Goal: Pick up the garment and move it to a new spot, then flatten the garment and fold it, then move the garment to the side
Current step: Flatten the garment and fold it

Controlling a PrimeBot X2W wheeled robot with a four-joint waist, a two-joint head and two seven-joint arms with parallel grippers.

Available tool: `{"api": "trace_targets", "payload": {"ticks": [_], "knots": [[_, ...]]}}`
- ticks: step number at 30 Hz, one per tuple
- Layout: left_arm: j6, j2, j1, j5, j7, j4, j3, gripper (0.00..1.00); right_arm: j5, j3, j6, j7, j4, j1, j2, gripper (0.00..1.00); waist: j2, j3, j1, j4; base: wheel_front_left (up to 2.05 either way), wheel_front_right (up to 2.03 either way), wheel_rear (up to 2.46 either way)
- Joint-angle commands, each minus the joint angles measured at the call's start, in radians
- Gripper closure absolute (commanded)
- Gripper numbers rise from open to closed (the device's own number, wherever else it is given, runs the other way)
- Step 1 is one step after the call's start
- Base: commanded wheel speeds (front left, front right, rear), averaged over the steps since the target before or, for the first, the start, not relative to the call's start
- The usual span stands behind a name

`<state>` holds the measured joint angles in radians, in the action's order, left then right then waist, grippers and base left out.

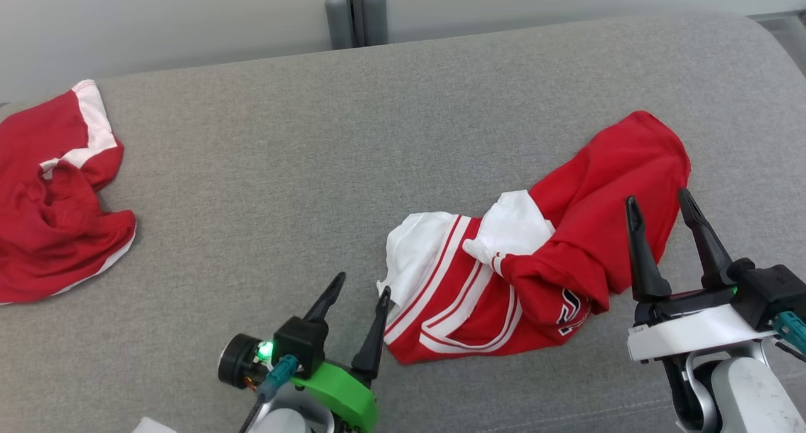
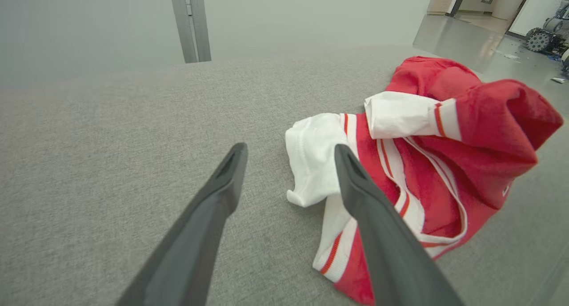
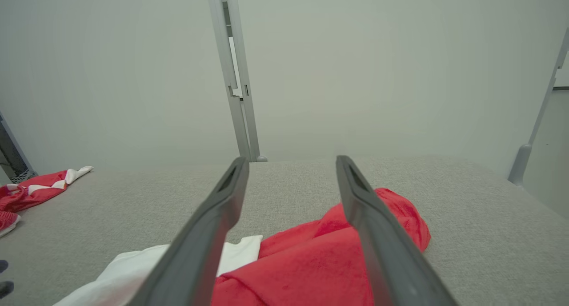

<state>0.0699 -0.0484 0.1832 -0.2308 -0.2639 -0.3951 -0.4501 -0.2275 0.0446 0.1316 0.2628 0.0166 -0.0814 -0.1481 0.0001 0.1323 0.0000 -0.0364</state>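
Crumpled red-and-white cloth (image 1: 50, 194) lies far left on the grey padded surface (image 1: 264, 168), grey post (image 1: 356, 11) behind

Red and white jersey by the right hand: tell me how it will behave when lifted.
The jersey lies crumpled in soft folds, so it will probably hang limp and drape from one pinch point. It looks thin, so it is likely light. Bunched layers may unfold or trail across the grey fabric surface as it rises.

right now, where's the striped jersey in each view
head: jersey right of centre
left wrist: jersey in the right half
right wrist: jersey at bottom centre
shared landmark: grey post, upright beyond it in all three
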Motion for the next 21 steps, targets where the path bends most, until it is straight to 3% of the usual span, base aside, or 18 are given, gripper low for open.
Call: {"api": "trace_targets", "payload": {"ticks": [1, 11, 12, 13, 14, 15, 21], "knots": [[0.000, -0.004, 0.023, -0.007, -0.001, -0.020, -0.022, 0.00, 0.004, 0.000, -0.002, 0.003, -0.006, -0.011, 0.001, 0.00, -0.0001, 0.025, 0.0000, -0.026, 0.00, 0.00, 0.00], [-0.010, -0.004, 0.088, -0.068, -0.001, -0.167, -0.106, 0.00, -0.001, -0.014, -0.002, 0.003, -0.012, -0.033, 0.004, 0.00, -0.0001, 0.071, 0.0000, -0.087, 0.00, 0.00, 0.00], [-0.011, -0.004, 0.095, -0.075, -0.001, -0.180, -0.107, 0.15, -0.001, -0.015, -0.002, 0.003, -0.013, -0.034, 0.006, 0.00, -0.0001, 0.072, 0.0000, -0.090, 0.00, 0.00, 0.00], [-0.013, -0.004, 0.105, -0.080, -0.001, -0.196, -0.109, 0.53, 0.000, -0.016, -0.002, 0.003, -0.014, -0.035, 0.009, 0.00, -0.0001, 0.074, 0.0000, -0.095, 0.00, 0.00, 0.00], [-0.014, -0.004, 0.114, -0.088, -0.001, -0.207, -0.109, 0.80, 0.001, -0.017, -0.002, 0.003, -0.014, -0.035, 0.010, 0.00, -0.0001, 0.074, 0.0000, -0.098, 0.00, 0.00, 0.00], [-0.014, -0.004, 0.123, -0.095, -0.001, -0.219, -0.109, 1.00, 0.000, -0.017, -0.002, 0.003, -0.014, -0.036, 0.011, 0.00, -0.0001, 0.075, 0.0000, -0.101, 0.00, 0.00, 0.00], [-0.016, -0.004, 0.195, -0.094, -0.001, -0.251, -0.091, 1.00, -0.004, -0.022, -0.002, 0.003, -0.012, -0.043, 0.012, 0.00, -0.0001, 0.079, 0.0000, -0.113, 0.00, 0.00, 0.00]]}}
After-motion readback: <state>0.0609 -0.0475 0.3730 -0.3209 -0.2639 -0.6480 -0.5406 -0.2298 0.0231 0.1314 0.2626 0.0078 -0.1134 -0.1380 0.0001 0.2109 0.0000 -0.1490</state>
